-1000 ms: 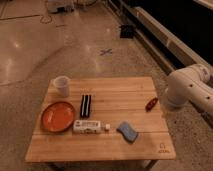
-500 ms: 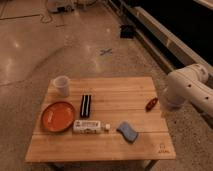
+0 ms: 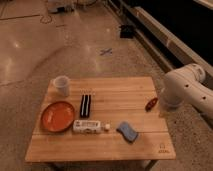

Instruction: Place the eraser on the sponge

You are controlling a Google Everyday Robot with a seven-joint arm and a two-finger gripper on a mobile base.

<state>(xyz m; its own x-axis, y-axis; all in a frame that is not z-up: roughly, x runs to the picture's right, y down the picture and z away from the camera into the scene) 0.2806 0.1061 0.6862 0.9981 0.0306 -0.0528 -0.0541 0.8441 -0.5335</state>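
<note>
Gripper [image 3: 168,104]: you find it at the low end of the white arm [image 3: 186,84], just off the camera-right edge of the table [image 3: 120,95], well above the level of the tabletop.
Gripper state: you cannot tell whether it is spread or pressed together. Nothing shows in its hold.
Eraser [image 3: 85,105]: lies flat on the wood, well apart from the gripper, far to its camera-left across most of the table. The long axis runs away from the camera and the pale stripe faces up. It is untouched.
Sponge [image 3: 128,131]: lies flat, to the gripper's camera-left and nearer the camera than the gripper, closer to it than the eraser is. It sits turned at a slant to the table edge, with nothing on top.
Eraser to sponge: apart, not touching. From the gripper's side you meet the sponge first and the eraser beyond it, farther back.
Red object [image 3: 150,104]: the nearest thing to the gripper, just beside it to camera-left, close to the table edge. You cannot tell what it is.
White box [image 3: 90,125]: lies lengthwise between eraser and sponge, just in front of the eraser's near end. Its capped end points toward the sponge.
Orange plate [image 3: 57,116]: farther from the gripper than the eraser, near the table's camera-left edge.
Cup [image 3: 61,85]: stands upright at the far camera-left corner, behind the plate.
Table contact: you see the arm beside the wood, not over it.
</note>
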